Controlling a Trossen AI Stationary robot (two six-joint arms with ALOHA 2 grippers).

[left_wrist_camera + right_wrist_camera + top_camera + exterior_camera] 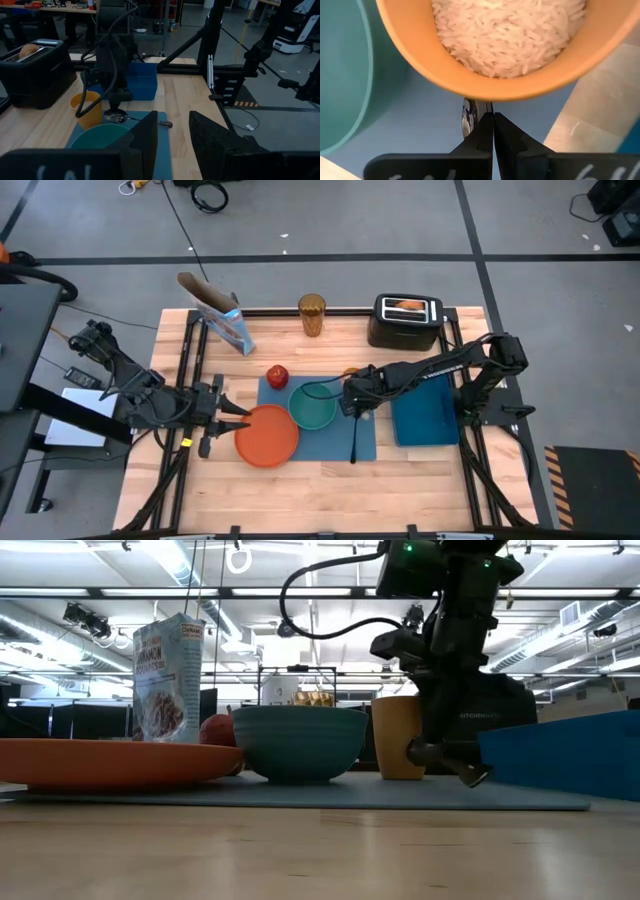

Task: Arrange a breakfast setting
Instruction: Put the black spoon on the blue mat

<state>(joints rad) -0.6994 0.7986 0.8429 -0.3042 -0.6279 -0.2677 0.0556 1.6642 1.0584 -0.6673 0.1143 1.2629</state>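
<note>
The right gripper (352,402) sits low over the blue placemat (318,432), at about 3 o'clock from the teal bowl (313,408). Its jaws are pressed together on the spoon (468,119), near the bowl end; in the right wrist view the shiny metal shows just past the tips. The long handle lies across the mat toward 6 o'clock.

The small orange cup (510,47) stands just beside those jaws and it is full of rice. If the arm swings toward 12 o'clock, it could bump the cup and spill the rice over the mat. The spoon is thin and slippery, so it could twist or slide out of the grip. It might also knock the teal bowl.

The left gripper (232,420) is at 9 o'clock from the orange plate (267,435), which half sits on the mat. Its jaws are apart and hold nothing, with the tips well above the worktop. A push low down could shove the plate into the bowl.

The red apple (277,375) sits at the back left corner of the mat, and the cereal box (225,320) stands farther back on the worktop (300,490).
</note>
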